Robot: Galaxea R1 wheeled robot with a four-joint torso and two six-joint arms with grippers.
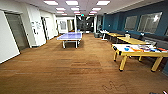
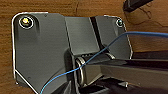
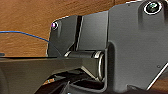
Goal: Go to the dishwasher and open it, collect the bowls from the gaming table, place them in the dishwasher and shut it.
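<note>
The gaming table (image 1: 142, 53) stands at the right of the head view, with a white top, a yellow edge and yellow legs. Colourful boards and small blue and orange shapes (image 1: 136, 48) lie on it, too blurred to tell whether any are bowls. The dishwasher is out of view. Both wrist views look down at brown wood floor past the robot's own dark plates. A thin blue cable (image 2: 100, 52) crosses the left wrist view.
A blue table-tennis table (image 1: 70, 36) stands mid-room, far ahead. More yellow tables (image 1: 131, 40) line the dark blue right wall. White walls and a grey door (image 1: 16, 30) run along the left. Wide wood floor (image 1: 75, 70) lies between me and the tables.
</note>
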